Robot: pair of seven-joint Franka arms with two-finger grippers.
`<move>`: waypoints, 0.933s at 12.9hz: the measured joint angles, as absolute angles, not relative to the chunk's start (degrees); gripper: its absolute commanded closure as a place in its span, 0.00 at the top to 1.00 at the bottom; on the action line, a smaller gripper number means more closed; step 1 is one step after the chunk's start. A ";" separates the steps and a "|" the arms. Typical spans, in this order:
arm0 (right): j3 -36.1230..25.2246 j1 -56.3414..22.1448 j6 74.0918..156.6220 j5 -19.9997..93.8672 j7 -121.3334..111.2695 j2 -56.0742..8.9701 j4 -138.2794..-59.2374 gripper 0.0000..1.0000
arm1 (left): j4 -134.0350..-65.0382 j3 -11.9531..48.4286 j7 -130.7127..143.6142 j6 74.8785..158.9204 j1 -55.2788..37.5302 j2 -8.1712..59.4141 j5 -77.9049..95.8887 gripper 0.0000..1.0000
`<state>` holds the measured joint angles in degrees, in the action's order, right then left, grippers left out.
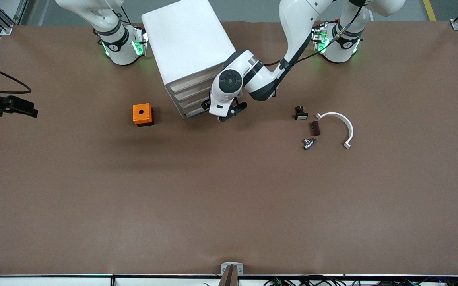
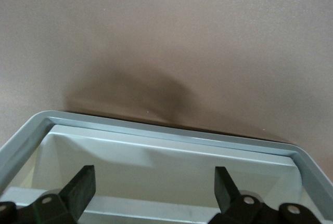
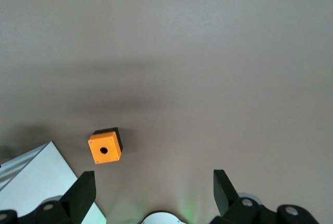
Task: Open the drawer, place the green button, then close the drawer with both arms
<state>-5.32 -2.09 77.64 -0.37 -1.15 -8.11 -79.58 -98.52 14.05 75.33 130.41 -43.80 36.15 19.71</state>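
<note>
The white cabinet (image 1: 187,47) stands between the arm bases, with four tray drawers in its front. My left gripper (image 1: 229,114) is at the bottom drawer (image 1: 192,113). In the left wrist view it (image 2: 154,174) is open and empty, with its fingers at the cabinet's front, where the frame and the closed drawer's sloped front show. The button (image 1: 309,143) is a tiny part on the table toward the left arm's end, nearer the front camera than the cabinet. My right gripper (image 3: 153,180) is open and empty, high over the table near its base, and is moving.
An orange cube with a hole (image 1: 142,114) sits beside the cabinet toward the right arm's end and shows in the right wrist view (image 3: 105,147). Near the button lie a small black part with a white face (image 1: 301,114), a dark block (image 1: 315,128) and a white arc (image 1: 342,125).
</note>
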 measured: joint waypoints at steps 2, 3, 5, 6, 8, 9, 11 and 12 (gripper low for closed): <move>-5.36 -2.07 77.21 -0.37 -1.15 -4.92 -81.72 1.00 | -97.43 13.78 75.59 130.76 -42.79 35.42 19.95 0.99; -5.40 -2.05 77.77 -0.37 -1.15 -2.79 -83.68 1.00 | -96.72 13.48 75.52 130.47 -41.51 34.64 18.44 0.99; -5.50 -2.04 80.97 -0.37 -1.15 1.88 -88.66 1.00 | -93.30 13.15 75.52 125.62 -37.44 33.28 13.27 0.99; -5.50 -2.04 82.28 -0.37 -1.15 3.99 -90.66 1.00 | -90.27 13.10 75.44 121.49 -34.93 32.78 11.48 0.99; -5.43 -2.04 83.23 -0.37 -1.19 6.91 -92.47 1.00 | -84.18 13.00 73.68 114.11 -29.63 31.37 9.44 0.99; -5.48 -2.04 83.26 -0.37 -1.28 7.89 -92.74 1.00 | -82.19 12.98 71.21 111.28 -26.74 29.96 9.20 0.99; -5.63 -2.04 83.26 -0.37 -1.45 9.03 -92.90 1.00 | -80.74 12.97 65.26 106.09 -21.67 25.96 9.16 0.99; -5.62 -2.04 83.25 -0.37 -1.50 9.16 -92.96 1.00 | -80.63 12.96 61.98 102.96 -19.33 23.66 9.15 0.99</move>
